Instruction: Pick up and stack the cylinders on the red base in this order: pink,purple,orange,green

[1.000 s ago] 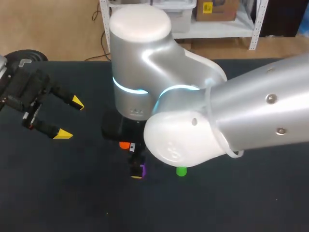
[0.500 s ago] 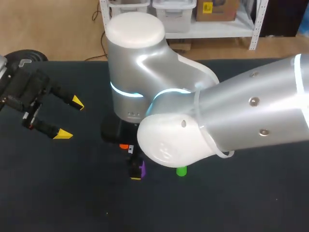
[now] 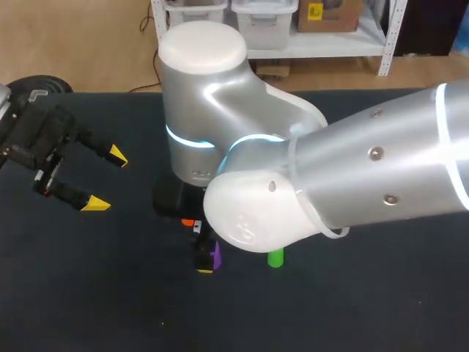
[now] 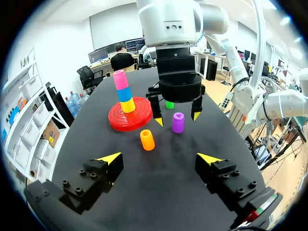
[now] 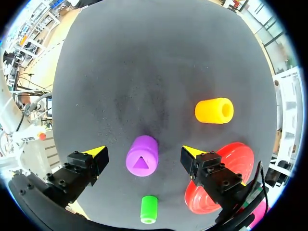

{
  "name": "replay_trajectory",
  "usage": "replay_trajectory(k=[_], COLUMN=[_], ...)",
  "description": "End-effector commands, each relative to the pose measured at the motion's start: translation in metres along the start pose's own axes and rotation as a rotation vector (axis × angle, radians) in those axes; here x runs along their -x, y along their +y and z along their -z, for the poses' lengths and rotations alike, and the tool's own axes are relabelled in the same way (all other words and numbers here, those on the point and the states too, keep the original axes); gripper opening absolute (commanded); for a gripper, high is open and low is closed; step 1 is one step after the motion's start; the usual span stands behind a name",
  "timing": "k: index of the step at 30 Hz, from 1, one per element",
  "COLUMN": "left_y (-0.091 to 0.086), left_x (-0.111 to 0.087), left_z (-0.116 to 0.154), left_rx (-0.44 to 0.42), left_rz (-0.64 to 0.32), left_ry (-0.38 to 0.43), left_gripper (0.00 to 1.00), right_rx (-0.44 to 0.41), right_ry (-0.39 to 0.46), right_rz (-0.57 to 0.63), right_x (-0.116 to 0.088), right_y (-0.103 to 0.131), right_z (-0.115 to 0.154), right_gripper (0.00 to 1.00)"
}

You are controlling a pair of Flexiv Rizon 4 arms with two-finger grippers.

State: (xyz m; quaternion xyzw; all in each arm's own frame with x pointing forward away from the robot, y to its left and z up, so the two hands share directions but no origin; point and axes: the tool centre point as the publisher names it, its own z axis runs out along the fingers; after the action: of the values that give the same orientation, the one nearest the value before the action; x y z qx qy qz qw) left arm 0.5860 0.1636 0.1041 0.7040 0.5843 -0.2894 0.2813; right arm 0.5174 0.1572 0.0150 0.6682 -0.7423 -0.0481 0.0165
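Our right gripper [image 5: 143,153] hangs with its fingers spread on either side of the purple cylinder [image 5: 142,160]. The cylinder stands upright on the black table [image 5: 144,57] between the two yellow tips and touches neither.

The orange cylinder [image 5: 214,110] stands apart from the gripper, near the red base [image 5: 231,156]. The green cylinder [image 5: 148,209] stands close to the purple one on another side.

From our left wrist, the base carries a stack of yellow [image 4: 127,105], blue [image 4: 124,94] and pink [image 4: 120,79] pieces, bottom to top.

In the head view our right arm [image 3: 330,183] fills the middle and right of the frame. Only slivers of purple, green and orange show beneath it at lower centre.

Our left gripper [image 3: 105,179] is at the left edge of that frame, fingers wide apart and holding nothing, well apart from the cylinders.
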Motion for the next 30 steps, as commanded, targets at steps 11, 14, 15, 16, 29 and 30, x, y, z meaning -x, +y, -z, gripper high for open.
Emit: replay_trajectory(k=[11, 14, 15, 16, 29, 30], left_y=[0.000, 0.000, 0.000, 0.000, 0.000, 0.000], left_x=[-0.001, -0.001, -0.001, -0.001, -0.001, -0.001], left_z=[0.000, 0.000, 0.000, 0.000, 0.000, 0.000], left_rx=[0.001, 0.001, 0.001, 0.001, 0.001, 0.001], left_rz=[-0.002, -0.002, -0.002, -0.002, -0.002, -0.002], left_ry=[-0.001, -0.001, -0.001, -0.001, -0.001, -0.001], left_gripper=[1.00, 1.00, 1.00, 1.00, 1.00, 1.00], right_rx=[0.008, 0.011, 0.012, 0.013, -0.018, -0.031], right_ry=[0.000, 0.000, 0.000, -0.001, 0.007, 0.008], right_rz=[-0.008, -0.006, -0.005, -0.004, 0.001, 0.000], right_x=[0.000, 0.000, 0.001, 0.001, -0.002, -0.003], right_y=[-0.001, -0.002, -0.002, -0.002, -0.001, -0.001], right_z=[-0.002, -0.003, -0.003, -0.003, 0.012, 0.017], right_gripper=[0.00, 0.00, 0.00, 0.00, 0.00, 0.00])
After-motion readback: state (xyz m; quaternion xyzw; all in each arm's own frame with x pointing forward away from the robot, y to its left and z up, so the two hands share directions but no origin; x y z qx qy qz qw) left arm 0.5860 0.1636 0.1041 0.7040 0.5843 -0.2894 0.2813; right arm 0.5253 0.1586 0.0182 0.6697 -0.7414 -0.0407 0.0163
